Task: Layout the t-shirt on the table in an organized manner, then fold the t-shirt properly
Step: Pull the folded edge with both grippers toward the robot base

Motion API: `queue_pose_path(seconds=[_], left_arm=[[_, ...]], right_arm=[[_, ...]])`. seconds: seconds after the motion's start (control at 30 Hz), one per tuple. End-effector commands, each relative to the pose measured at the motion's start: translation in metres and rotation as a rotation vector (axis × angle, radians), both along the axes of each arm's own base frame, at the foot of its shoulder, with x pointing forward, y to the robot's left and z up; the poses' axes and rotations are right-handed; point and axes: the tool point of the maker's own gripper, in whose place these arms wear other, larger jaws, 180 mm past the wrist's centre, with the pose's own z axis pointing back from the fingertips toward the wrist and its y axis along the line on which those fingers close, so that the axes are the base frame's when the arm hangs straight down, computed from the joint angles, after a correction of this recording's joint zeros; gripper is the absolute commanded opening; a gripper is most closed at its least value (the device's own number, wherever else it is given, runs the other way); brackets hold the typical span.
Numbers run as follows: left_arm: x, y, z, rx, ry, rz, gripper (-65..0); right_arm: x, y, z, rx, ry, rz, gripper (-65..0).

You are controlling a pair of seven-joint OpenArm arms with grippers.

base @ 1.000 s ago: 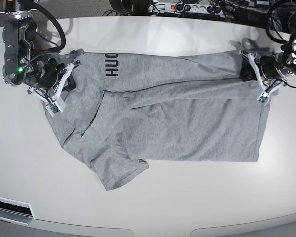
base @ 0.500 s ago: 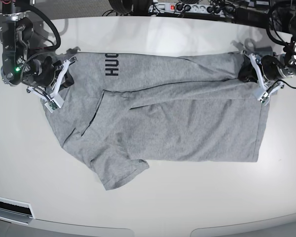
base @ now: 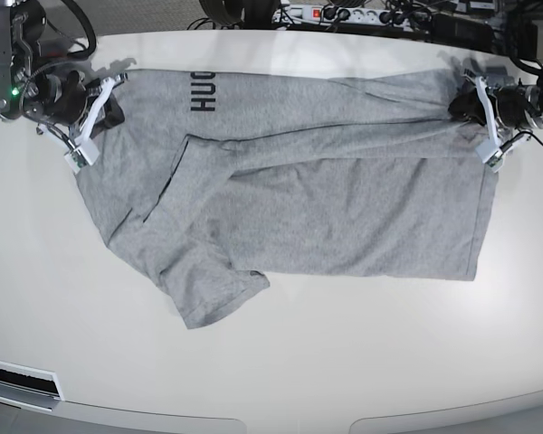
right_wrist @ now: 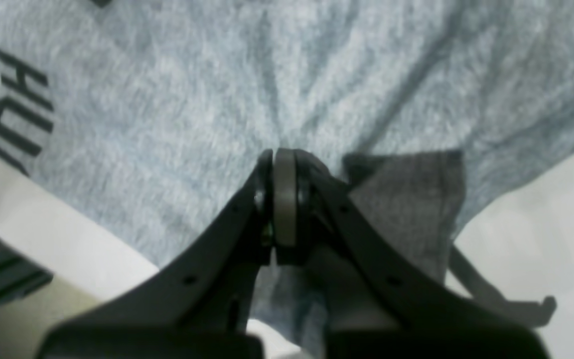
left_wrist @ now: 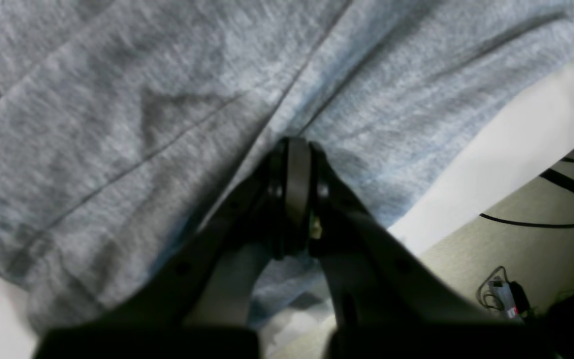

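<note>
**T-shirt being stretched flat, both grippers pinching far corners**

T-shirt (base: 299, 190) is lying on the table (base: 281, 362), spread widthways across the far half, black lettering (base: 204, 91) peeking out near the far edge on the base view's left. One fold is running diagonally across the middle, and a sleeve (base: 213, 294) is sticking out toward the near side. Not flat yet, so I'm reading this as the layout step, fold not begun.

Right gripper (right_wrist: 282, 164) is clamping fully closed on a bunch of fabric at the collar/shoulder end; creases are radiating from the pinch point in the right wrist view. Left gripper (left_wrist: 294, 149) is also closed tight on cloth at the hem end, seam lines converging into the jaws.

Arm pose: both arms are sitting out at opposite ends of the shirt near the far edge of the table, right gripper (base: 81, 113) on the base view's left, left gripper (base: 489, 113) on its right, wrists angled low with fingers pointing inward toward the cloth.

Next move, my guess: it's calling for tension between the two grips to pull out the diagonal fold, then setting the far edge down straight. Sleeve and near side are needing a separate smoothing pass before any fold. Risk: the table is glossy, so the cloth could be sliding rather than flattening.
</note>
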Motion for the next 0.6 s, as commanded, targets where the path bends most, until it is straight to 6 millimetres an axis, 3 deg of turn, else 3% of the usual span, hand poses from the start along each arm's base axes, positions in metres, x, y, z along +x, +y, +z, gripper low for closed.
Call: queue_pose_path(seconds=[0.0,0.1,0.2,0.33,0.57], left_arm=[[-0.021,0.016,-0.005,0.069,0.082,-0.029,-65.0],[-0.042,0.009,-0.007,0.027,0.143,-0.017,-65.0],[-0.055,0.000,-0.005,-0.001,0.172,-0.057,-65.0],[-0.060,0.001,-0.001,0.009,0.172,-0.081,-65.0],[-0.049,0.019,0.013,0.042,0.153,-0.101,-65.0]], right_arm=[[-0.022,-0.014,-0.005,-0.072,0.076,0.027,-65.0],[-0.033,-0.014,-0.001,-0.091,0.080,0.033,-65.0],[-0.031,-0.021,0.007,-0.142,0.057,0.050,-65.0],[-0.029,-0.033,0.011,-0.196,0.051,0.055,-65.0],[-0.035,-0.040,0.010,-0.226,0.091,0.038,-65.0]])
